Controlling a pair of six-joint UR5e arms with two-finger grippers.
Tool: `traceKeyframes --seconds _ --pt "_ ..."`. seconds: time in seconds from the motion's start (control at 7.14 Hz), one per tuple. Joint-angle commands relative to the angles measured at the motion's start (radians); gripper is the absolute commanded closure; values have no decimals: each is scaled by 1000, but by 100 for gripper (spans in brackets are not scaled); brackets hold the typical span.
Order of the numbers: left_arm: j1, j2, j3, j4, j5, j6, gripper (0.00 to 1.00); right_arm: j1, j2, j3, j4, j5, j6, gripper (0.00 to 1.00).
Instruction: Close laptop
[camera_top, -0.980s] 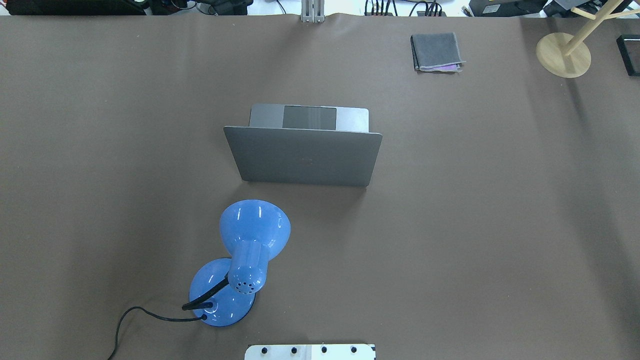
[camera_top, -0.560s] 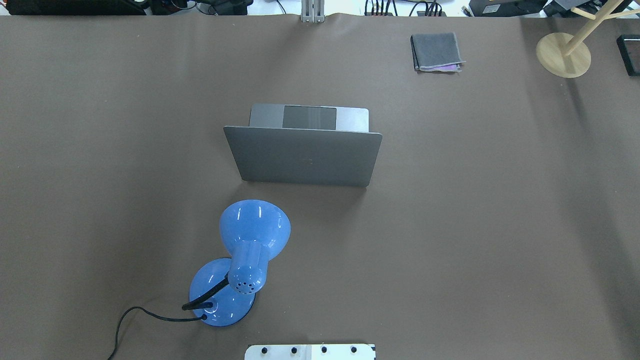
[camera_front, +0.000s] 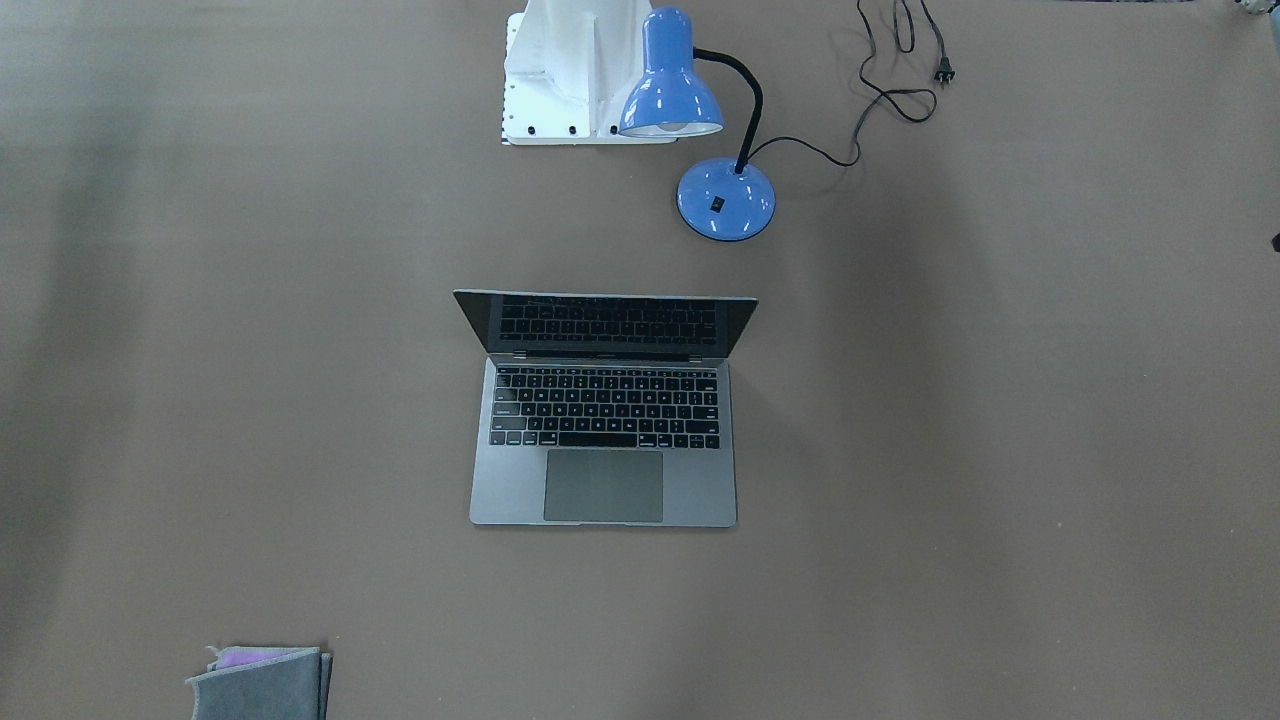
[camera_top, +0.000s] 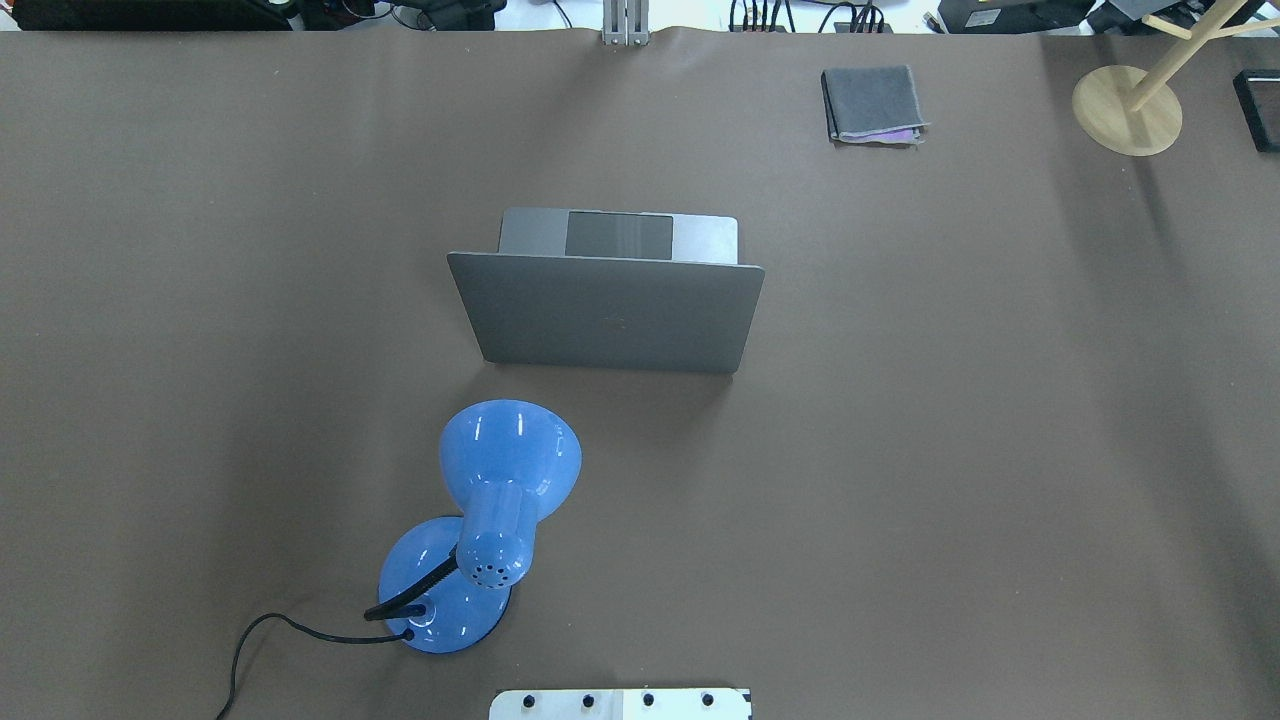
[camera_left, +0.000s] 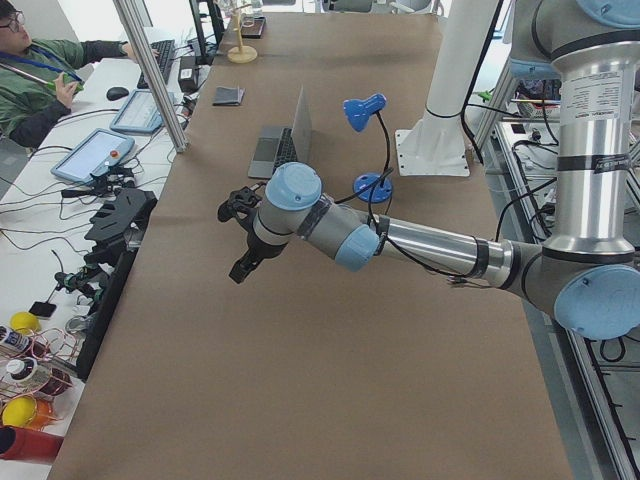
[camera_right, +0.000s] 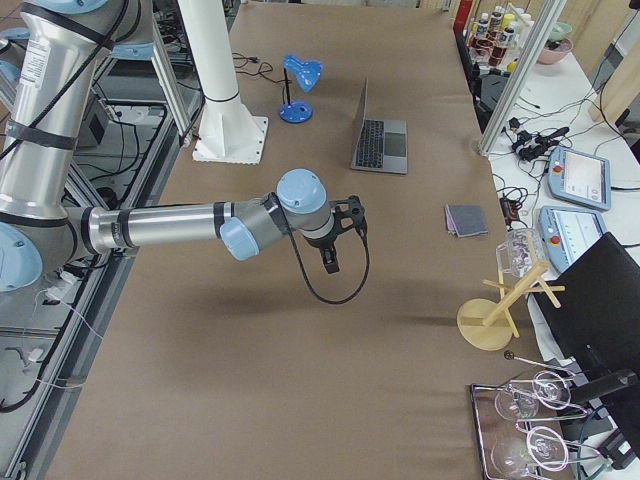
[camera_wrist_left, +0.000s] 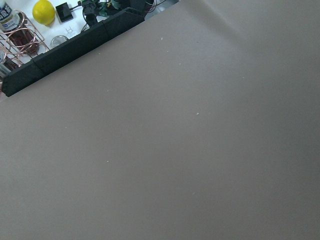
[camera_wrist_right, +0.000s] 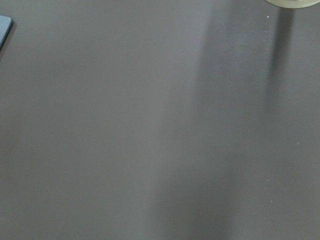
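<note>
exterior left: left gripper hovers, jaws unclear, laptop open.

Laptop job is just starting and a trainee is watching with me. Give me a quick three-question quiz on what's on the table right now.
1. True or false: the lid of the slim grey metal laptop is already shut.
2. Which thing stands nearest the laptop's raised lid? A) the blue desk lamp B) a folded grey cloth C) a wooden stand
3. Short answer: does the left tool or the right tool touch the laptop?

Key: 1 false, the keyboard shows; 2 A; 3 no, neither touches it.
</note>
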Motion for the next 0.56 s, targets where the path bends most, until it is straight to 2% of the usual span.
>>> traceKeyframes --seconds 0.0,0.14,0.28,0.42 --pt "147 -11 2 -130 -18 -314 1 -146 47 1 199 -44 375 6" --pt "225 -43 4 -205 -18 -474 1 -250 81 1 305 -133 571 6" --pt "288 -78 4 -245 -18 -615 1 -359 122 8 358 -231 734 10" --pt "351 -129 4 -249 -18 -722 1 -436 177 22 358 -259 859 17"
